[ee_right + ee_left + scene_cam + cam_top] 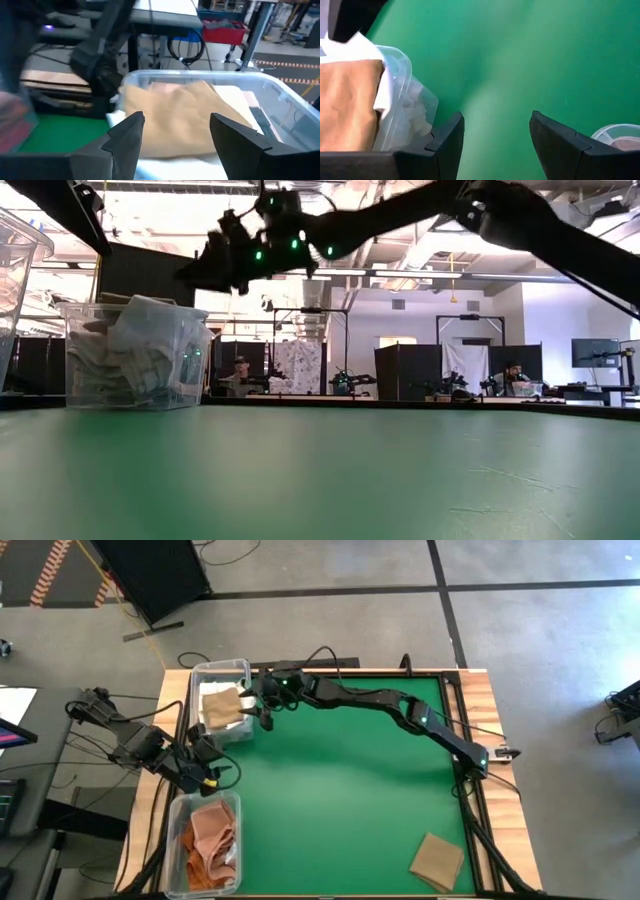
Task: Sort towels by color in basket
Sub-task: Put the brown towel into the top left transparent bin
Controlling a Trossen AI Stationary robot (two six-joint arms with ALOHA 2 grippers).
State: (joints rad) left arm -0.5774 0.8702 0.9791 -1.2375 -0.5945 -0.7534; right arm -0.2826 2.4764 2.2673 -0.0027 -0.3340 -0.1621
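A clear bin (pixel 222 664) at the table's far left holds white towels with a tan towel (pixel 185 115) lying on top of them. My right gripper (pixel 252 708) reaches over that bin's right side, open, with its fingers standing above the tan towel (pixel 218 700) and apart from it. A second clear bin (pixel 236 830) at the near left holds salmon and rust-orange towels (pixel 208 835). Another tan towel (pixel 437 860) lies flat on the green mat near the right near corner. My left gripper (pixel 218 775) waits open between the two bins, over bare mat (pixel 495 60).
The green mat between the bins and the lone tan towel is free room. A raised black metal frame runs round the mat. Desks, cables and people show in the room beyond the table's far edge.
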